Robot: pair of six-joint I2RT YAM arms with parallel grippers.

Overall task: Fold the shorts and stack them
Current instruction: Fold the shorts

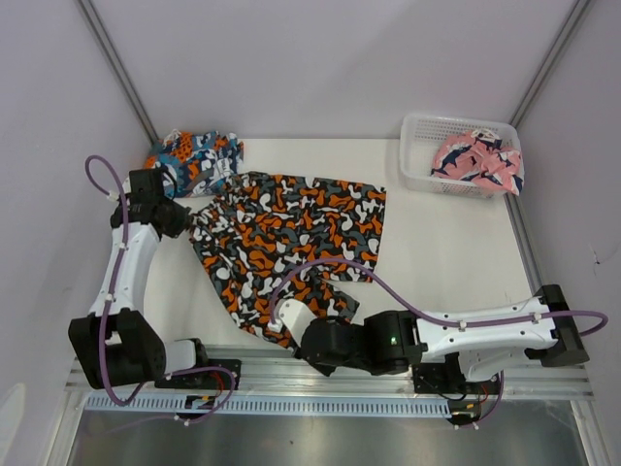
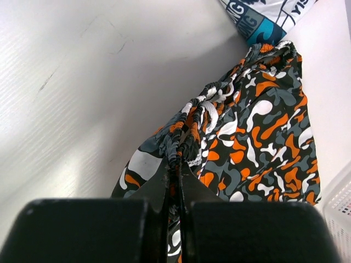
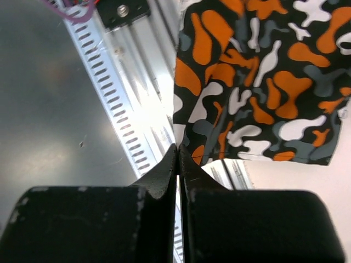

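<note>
Clamping camouflage shorts (image 1: 291, 228) by the gathered waistband (image 2: 189, 131) in left pincer (image 2: 178, 161), by the near corner in right pincer (image 3: 178, 150). Spread on table (image 1: 437, 243), long axis slanting toward near right.

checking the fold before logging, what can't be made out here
right gripper, top view: tips hidden under its own wrist
blue patchwork shorts, left wrist view: cut off by the top edge
pink shorts, top view: partly hidden by the basket wall; fold unclear
camouflage shorts, right wrist view: cut off by frame edges
</note>
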